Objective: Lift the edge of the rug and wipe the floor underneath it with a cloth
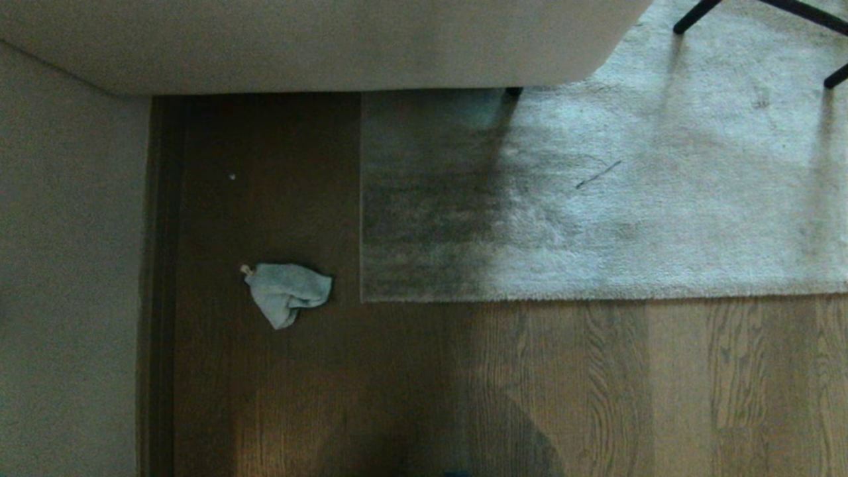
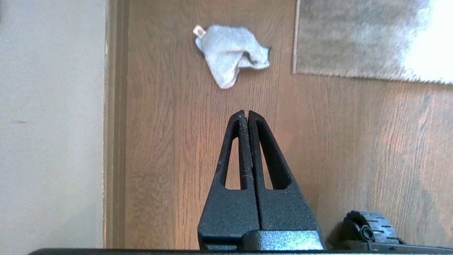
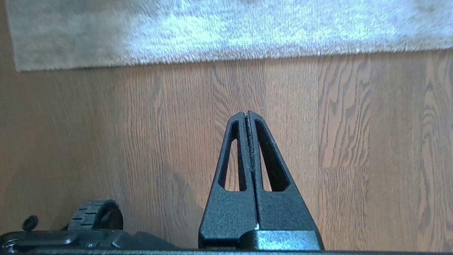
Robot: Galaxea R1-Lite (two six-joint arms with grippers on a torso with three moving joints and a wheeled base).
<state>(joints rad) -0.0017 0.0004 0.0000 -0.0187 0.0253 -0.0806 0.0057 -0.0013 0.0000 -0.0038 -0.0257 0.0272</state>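
Observation:
A grey-beige rug [image 1: 596,212] lies flat on the brown wood floor [image 1: 596,384], its square corner near the middle of the head view. A small pale grey cloth [image 1: 289,291] sits crumpled on the floor left of that corner. Neither arm shows in the head view. In the left wrist view my left gripper [image 2: 246,113] is shut and empty above bare floor [image 2: 354,148], with the cloth [image 2: 230,53] ahead of its tips and the rug corner [image 2: 339,39] beyond. My right gripper [image 3: 246,114] is shut and empty over the floor [image 3: 106,134], short of the rug edge [image 3: 212,35].
A pale wall [image 1: 66,265] with a dark baseboard [image 1: 159,285] runs along the left. A light sofa or furniture edge [image 1: 298,46] overhangs the far side. Black chair legs [image 1: 689,16] stand on the rug at top right. My base wheel [image 3: 95,214] shows low down.

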